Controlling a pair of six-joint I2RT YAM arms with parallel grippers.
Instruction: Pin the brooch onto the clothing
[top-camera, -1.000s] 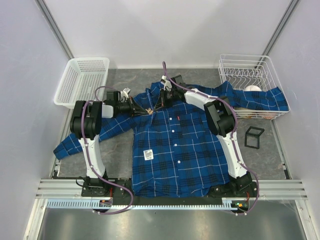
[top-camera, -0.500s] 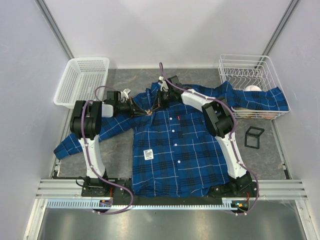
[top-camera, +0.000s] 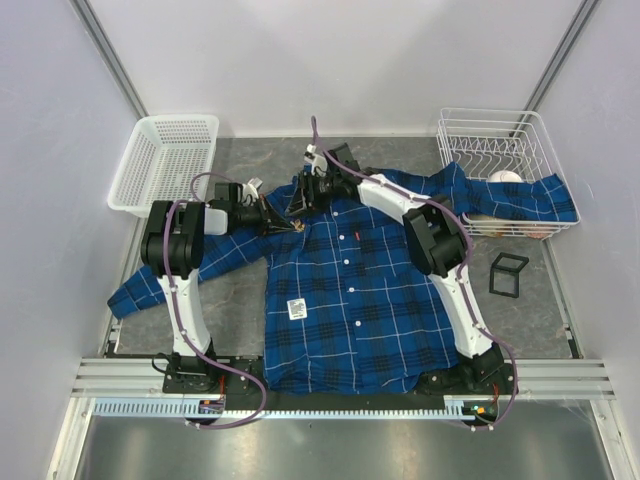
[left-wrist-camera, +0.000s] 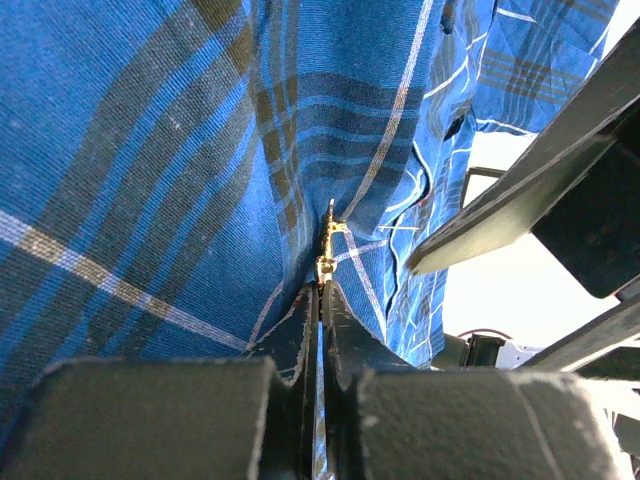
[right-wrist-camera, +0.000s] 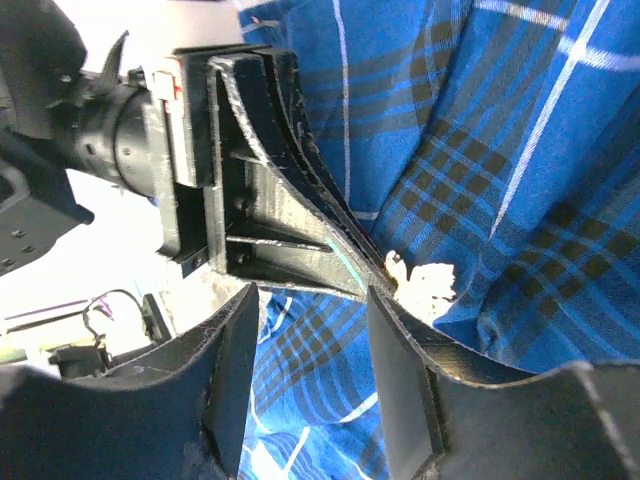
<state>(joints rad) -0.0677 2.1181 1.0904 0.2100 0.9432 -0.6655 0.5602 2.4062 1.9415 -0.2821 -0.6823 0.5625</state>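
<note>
Top: I see the clothing (top-camera: 350, 290) spread on the desk (top-camera: 240, 300), collar far. The left end effector (top-camera: 285, 226) and right end effector (top-camera: 297, 200) are at the collar's left side.
Left wrist: left one is clamped on the brooch (left-wrist-camera: 327, 248), which sits against the fabric.
Right wrist: right one has its jaws apart, just beside the brooch.

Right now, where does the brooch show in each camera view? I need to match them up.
Top external: the brooch is a gold speck on the shirt, just left of the collar, at the left hand tip.
Left wrist: picture centre, just above the shut fingertips.
Right wrist: right of centre, pale gold against plaid.
Shared landmark: the left hand, touching the brooch in every view.
</note>
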